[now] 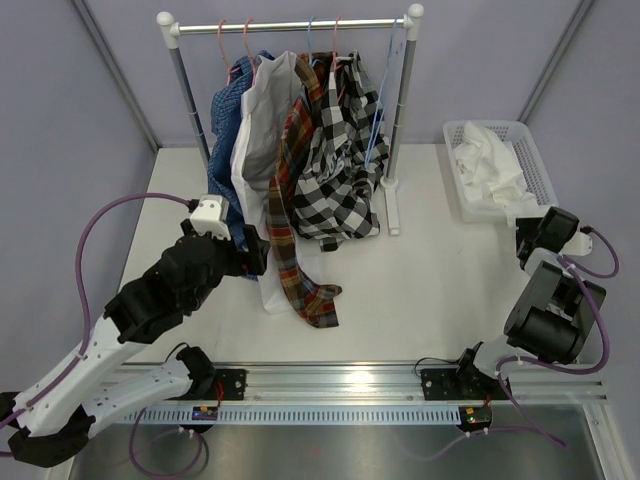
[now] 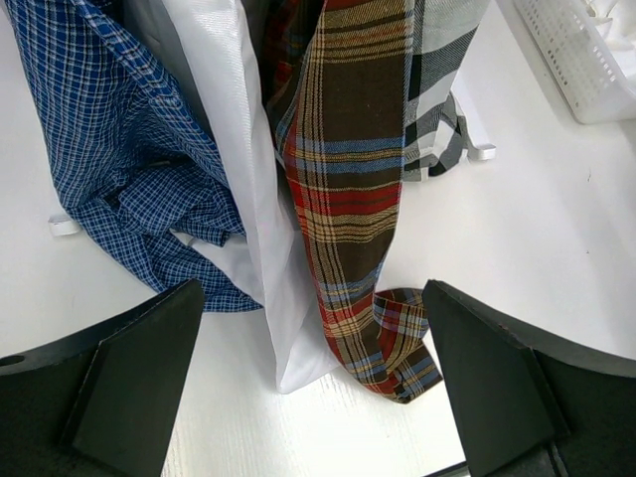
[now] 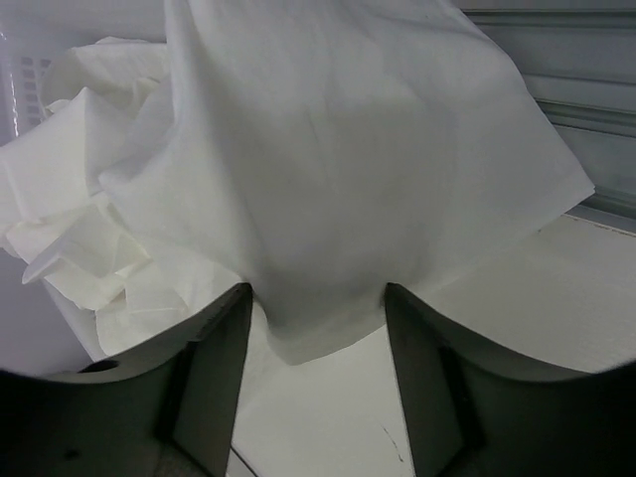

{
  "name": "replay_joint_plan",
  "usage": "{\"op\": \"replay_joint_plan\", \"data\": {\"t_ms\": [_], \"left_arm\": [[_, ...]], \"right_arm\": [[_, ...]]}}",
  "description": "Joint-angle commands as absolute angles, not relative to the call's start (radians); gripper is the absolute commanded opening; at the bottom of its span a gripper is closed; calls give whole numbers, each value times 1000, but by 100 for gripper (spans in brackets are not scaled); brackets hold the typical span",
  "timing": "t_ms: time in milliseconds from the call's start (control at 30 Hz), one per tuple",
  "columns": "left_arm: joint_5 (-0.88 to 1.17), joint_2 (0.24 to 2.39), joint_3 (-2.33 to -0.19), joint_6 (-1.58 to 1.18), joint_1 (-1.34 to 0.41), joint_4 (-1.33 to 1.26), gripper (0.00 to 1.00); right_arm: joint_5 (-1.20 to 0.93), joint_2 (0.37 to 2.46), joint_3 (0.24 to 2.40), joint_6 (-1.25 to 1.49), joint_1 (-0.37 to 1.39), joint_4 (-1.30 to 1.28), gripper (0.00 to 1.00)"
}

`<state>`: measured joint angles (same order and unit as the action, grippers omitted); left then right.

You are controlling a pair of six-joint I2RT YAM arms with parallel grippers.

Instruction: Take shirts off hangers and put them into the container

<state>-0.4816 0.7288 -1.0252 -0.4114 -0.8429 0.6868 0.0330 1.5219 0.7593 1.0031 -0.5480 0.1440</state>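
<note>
The left fingers [image 2: 129, 378] are the pair nearer the four shirts on the rail [image 1: 290, 26]. They are spread wide with nothing in them, well above the worktop [image 1: 440, 290]. The hanging white shirt [image 2: 234, 149] and the red-orange plaid shirt [image 2: 348, 169] lie dead ahead at 12 o'clock, their tails framed between the two fingers. The blue checked shirt [image 2: 99, 129] is at 11 o'clock and the black-and-white checked shirt [image 1: 345, 170] at 1 o'clock. Each hangs with its long axis vertical, collar up at its hanger [image 1: 336, 40] and hem down. Seen from above, that axis runs 12 to 6, and the plaid tail trails onto the worktop toward 5 o'clock. Well apart at 3 o'clock sits the container [image 1: 538, 165], with the other white shirt [image 3: 328, 149] heaped in it and one flap spilling toward 6 o'clock, to the right fingers [image 3: 214, 378]. Those stand apart on either side of the flap's hem with bare surface showing between them, so I judge they pinch nothing. The next shirt looks like the left arm's job.
</note>
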Motion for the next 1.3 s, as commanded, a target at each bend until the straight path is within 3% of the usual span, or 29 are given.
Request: {"op": "replay_joint_plan", "data": {"t_ms": [0, 233, 367, 433, 600, 733, 1000, 1267], "left_arm": [[-508, 735, -1029, -410, -839, 650, 99], [-522, 741, -1031, -400, -839, 650, 99], [-526, 738, -1032, -396, -839, 650, 99], [-528, 741, -1035, -394, -839, 650, 99], [-526, 755, -1051, -384, -839, 649, 99], [-528, 772, -1065, -374, -839, 650, 99], [-537, 798, -1075, -387, -839, 652, 99], [-543, 811, -1080, -413, -839, 653, 99]], "right_arm": [[52, 1528, 798, 1009, -552, 193, 58], [67, 1545, 836, 986, -554, 175, 29], [81, 1529, 864, 962, -554, 118, 5], [95, 1496, 899, 945, -554, 59, 0], [149, 1410, 1075, 821, -517, -158, 0], [132, 1465, 1309, 718, -465, -248, 0], [-50, 1812, 1779, 566, -359, -288, 0], [-88, 2140, 2019, 548, -318, -308, 0]]}}
